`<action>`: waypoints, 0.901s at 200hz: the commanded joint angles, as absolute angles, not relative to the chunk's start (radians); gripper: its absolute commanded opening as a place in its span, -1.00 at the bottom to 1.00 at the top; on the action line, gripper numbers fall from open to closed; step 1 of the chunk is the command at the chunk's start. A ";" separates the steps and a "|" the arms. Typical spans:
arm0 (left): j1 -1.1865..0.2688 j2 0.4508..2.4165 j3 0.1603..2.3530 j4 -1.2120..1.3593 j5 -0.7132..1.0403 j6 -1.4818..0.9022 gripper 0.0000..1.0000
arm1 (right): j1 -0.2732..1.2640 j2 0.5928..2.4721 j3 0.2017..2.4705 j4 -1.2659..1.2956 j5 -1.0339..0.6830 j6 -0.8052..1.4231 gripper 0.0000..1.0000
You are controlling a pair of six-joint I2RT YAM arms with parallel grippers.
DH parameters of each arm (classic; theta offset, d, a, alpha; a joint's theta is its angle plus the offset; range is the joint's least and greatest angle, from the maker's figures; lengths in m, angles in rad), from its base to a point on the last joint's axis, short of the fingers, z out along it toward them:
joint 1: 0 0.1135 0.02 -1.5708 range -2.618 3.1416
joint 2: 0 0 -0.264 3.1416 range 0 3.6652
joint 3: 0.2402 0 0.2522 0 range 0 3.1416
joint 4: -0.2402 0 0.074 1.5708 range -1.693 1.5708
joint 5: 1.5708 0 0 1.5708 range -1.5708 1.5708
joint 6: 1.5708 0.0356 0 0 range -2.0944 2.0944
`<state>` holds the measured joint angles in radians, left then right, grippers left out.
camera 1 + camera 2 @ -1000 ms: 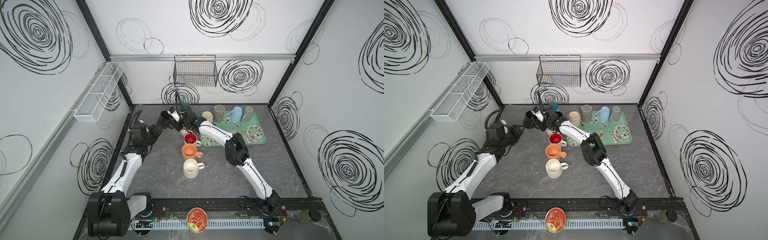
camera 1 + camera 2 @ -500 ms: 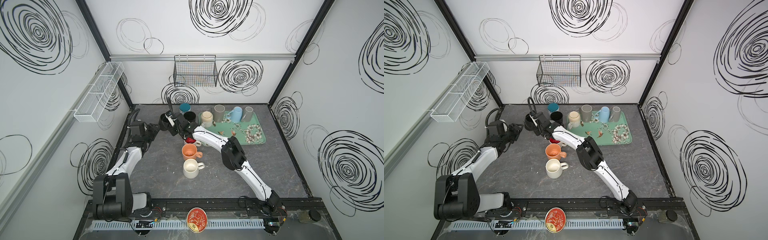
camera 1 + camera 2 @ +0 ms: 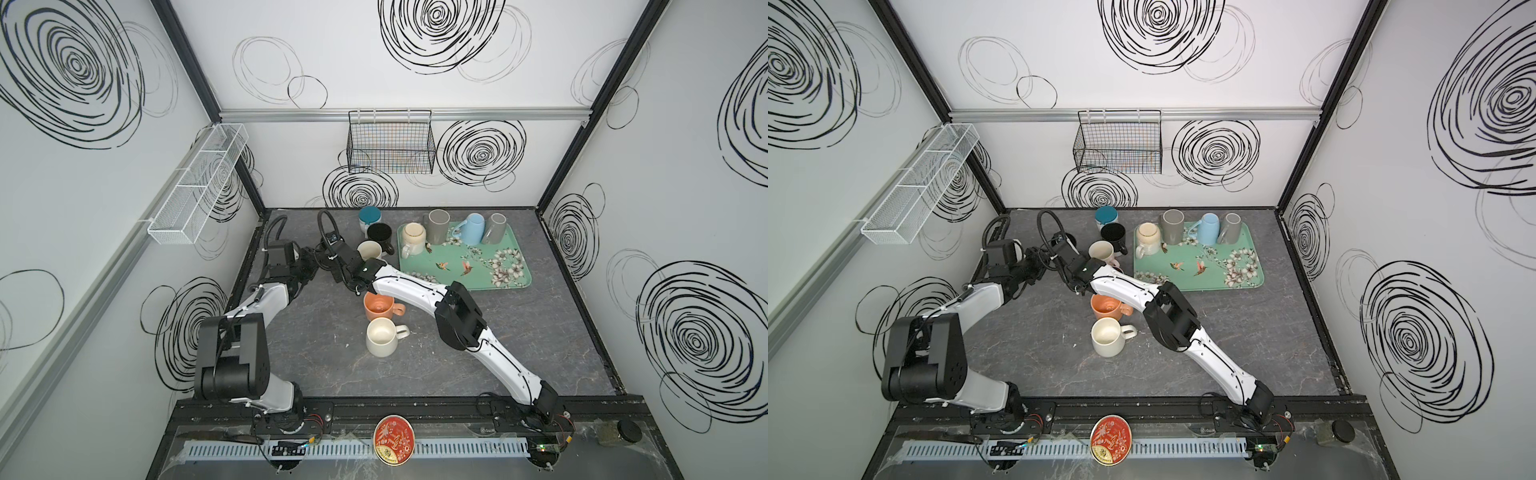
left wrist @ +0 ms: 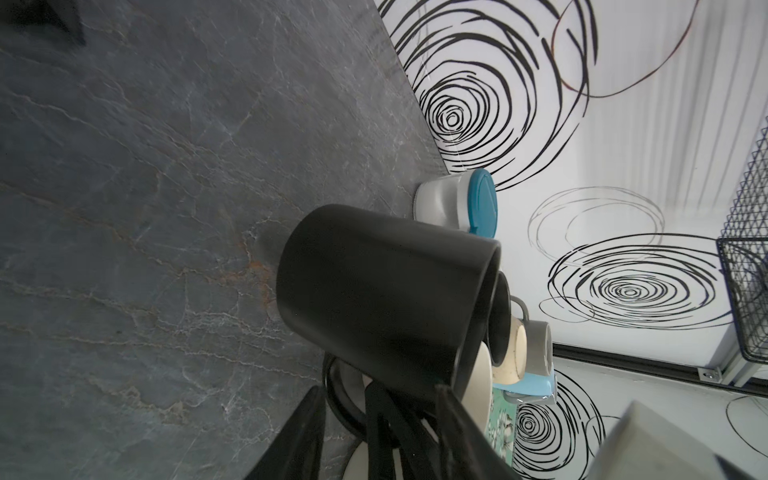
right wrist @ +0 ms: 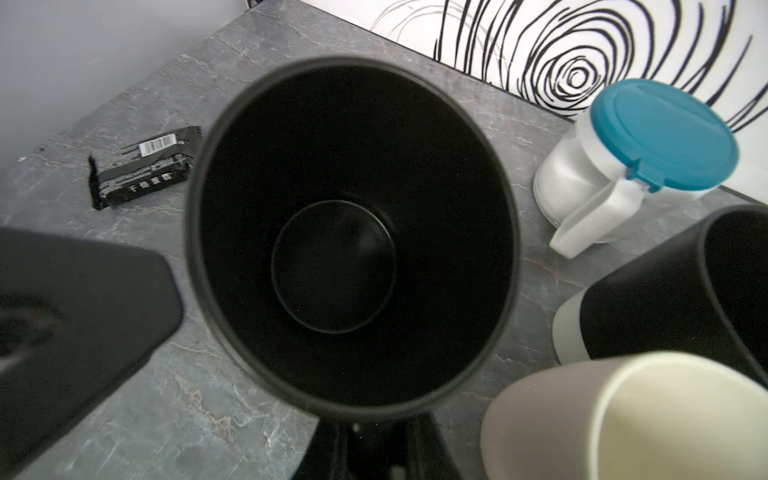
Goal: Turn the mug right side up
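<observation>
While the red round tin (image 3: 393,439) lies nearest, on the front rail, the first things on the grey surface (image 3: 324,365) are a cream mug (image 3: 380,337) and, just behind it, an orange mug (image 3: 378,305), both with the mouth up. The right arm (image 3: 415,286) passes low over the orange mug and hides the surface behind it.

Farther back, toward the left rear corner, the right end effector (image 5: 374,432) is closed on the black mug (image 5: 349,232), gripping it at the handle side. In the wrist views this mug has its mouth up and leans a little. Its base is very near the surface, but I cannot tell if it touches. The left end effector (image 3: 311,266) is just beside the mug and not on it. It stands partly open.

Close on the other side stand a beige mug (image 3: 369,250), a second black mug (image 3: 379,232) and a container with teal lid (image 3: 370,216), leaving little room. A black packet (image 5: 141,166) lies beyond the held mug. On the green tray (image 3: 498,282) four mugs (image 3: 438,226) stand bottom up along its far edge. A wire basket (image 3: 390,151) hangs on the back wall.
</observation>
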<state>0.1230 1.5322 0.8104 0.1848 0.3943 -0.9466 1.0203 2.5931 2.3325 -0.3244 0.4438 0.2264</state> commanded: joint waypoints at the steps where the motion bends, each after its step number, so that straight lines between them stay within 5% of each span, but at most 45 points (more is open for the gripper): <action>1: 0.131 1.548 0.851 0.217 0.415 -0.914 -0.08 | 1.045 2.607 2.401 -0.256 0.586 0.269 -1.00; 61: 0.176 1.529 0.930 0.069 0.380 -0.858 -0.05 | 1.053 2.632 2.402 -0.365 0.632 0.500 -1.00; 162: 0.223 1.544 0.936 -0.015 0.395 -0.720 -0.01 | 1.011 2.681 2.493 -0.457 0.660 0.517 -1.00; 180: 0.220 1.599 0.936 -0.003 0.432 -0.711 -0.03 | 1.020 2.663 2.469 -0.476 0.650 0.496 -0.79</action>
